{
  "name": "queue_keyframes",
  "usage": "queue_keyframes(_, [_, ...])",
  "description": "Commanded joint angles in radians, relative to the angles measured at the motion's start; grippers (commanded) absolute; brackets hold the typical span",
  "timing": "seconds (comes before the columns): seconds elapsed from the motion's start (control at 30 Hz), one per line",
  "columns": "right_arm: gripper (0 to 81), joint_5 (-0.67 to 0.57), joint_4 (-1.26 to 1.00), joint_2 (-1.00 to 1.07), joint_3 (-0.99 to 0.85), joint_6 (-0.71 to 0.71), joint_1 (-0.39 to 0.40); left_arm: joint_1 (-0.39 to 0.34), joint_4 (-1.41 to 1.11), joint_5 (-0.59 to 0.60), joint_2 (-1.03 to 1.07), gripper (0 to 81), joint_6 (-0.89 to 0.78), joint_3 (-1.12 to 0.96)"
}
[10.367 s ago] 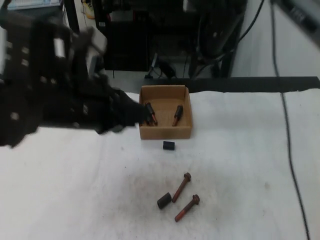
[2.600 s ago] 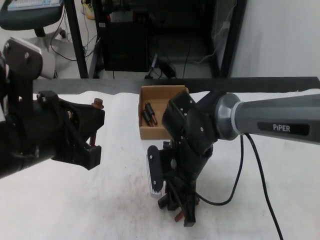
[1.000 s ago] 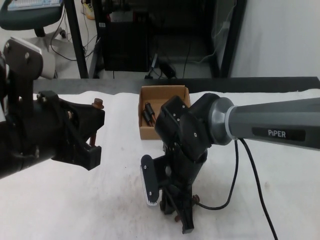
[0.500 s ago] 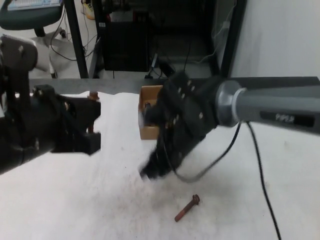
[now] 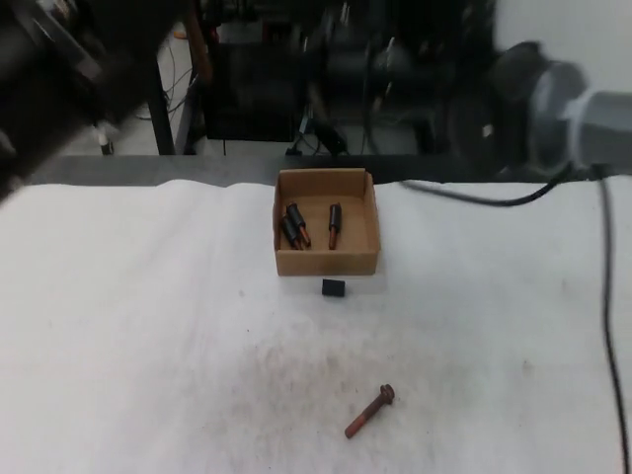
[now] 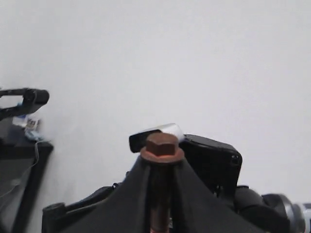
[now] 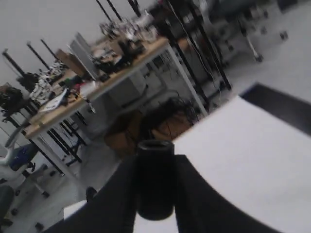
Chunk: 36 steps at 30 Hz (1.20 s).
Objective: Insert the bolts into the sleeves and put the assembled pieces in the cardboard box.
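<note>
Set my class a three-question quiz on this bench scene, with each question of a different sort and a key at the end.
1. True or false: the cardboard box holds three assembled pieces.
2. Pick one: the fingers of the left gripper are shut on A) a bolt, B) a washer, C) nothing.
3. Fill the gap: the right gripper holds a black ____.

Key: 1 true. 2 A. 3 sleeve.
</note>
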Motion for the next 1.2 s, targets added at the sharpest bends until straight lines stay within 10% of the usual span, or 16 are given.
queue_keyframes(0.0, [0.6, -0.017, -0.091, -0.079, 0.056, -0.078, 0.001, 0.030, -0.087, 0.108, 0.021, 0.3, -0.128, -0.014])
queue_keyframes(0.5, [0.6, 0.190, -0.088, -0.316, 0.401, -0.379, 0.107, 0.099, -0.200, 0.595, 0.332, 0.3, -0.231, -0.275])
queue_keyframes(1.17, [0.6, 0.272, -0.222, -0.316, 0.399, -0.379, 0.127, 0.079, -0.179, 0.623, 0.389, 0.1, 0.041, -0.296])
